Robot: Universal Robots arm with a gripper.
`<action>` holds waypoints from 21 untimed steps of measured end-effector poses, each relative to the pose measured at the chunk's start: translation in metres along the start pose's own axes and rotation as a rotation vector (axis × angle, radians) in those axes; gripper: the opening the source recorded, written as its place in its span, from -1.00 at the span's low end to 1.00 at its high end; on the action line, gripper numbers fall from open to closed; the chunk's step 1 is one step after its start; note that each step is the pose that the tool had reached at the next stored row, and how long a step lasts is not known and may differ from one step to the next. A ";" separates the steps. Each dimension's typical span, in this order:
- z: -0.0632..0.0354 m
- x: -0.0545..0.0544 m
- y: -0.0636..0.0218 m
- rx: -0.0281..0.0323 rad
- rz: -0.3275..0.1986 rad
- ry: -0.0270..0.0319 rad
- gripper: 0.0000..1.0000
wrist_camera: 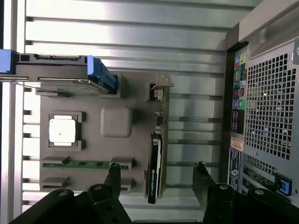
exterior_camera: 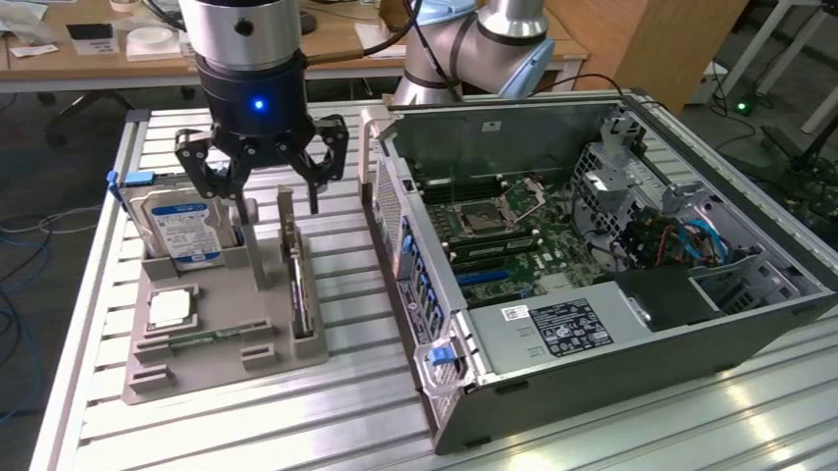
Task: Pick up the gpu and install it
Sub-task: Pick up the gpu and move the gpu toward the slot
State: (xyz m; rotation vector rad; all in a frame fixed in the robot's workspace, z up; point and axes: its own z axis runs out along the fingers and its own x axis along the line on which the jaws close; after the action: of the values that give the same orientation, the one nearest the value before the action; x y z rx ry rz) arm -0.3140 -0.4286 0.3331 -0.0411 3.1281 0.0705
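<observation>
Nearest to the wrist camera, the gripper (wrist_camera: 156,169) is hanging with its two fingers (wrist_camera: 113,177) wide apart and is holding nothing; seen from there, one finger is standing on each side of the gpu (wrist_camera: 155,158).

Going from the exterior view's left to its right over the grey holder (exterior_camera: 223,365): the hard drive (exterior_camera: 183,231) is standing upright at the holder's far left corner. The processor chip (exterior_camera: 173,309) is lying flat in its pocket by the holder's left edge. The gpu is standing on its long edge in the slots along the holder's right edge, the edge that is facing the open computer case (exterior_camera: 590,245). The gripper is hovering above the holder's far part, and I am judging that it is not yet touching the card.

For the step in hand, the reach for the card, good work is asking for this, I think:
- keeping the fingers across the card's thin side, so that the pads are meeting its two flat faces
- centring them on the upper edge, away from the metal bracket (wrist_camera: 163,84)
- coming down straight, so that no finger is striking the holder
- closing gently, because the board is looking thin and easy to tilt in its slots
</observation>
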 end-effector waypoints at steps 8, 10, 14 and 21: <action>0.0071 0.000 -0.0004 -0.0001 0.000 -0.0001 0.44; 0.0096 0.000 -0.0005 -0.0001 0.000 -0.0001 0.44; 0.0162 0.000 -0.0009 -0.0001 0.000 0.0000 0.44; 0.0254 0.000 -0.0017 0.0000 0.000 0.0000 0.44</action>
State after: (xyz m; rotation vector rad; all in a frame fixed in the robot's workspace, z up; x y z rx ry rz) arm -0.3140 -0.4292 0.3076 -0.0418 3.1281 0.0705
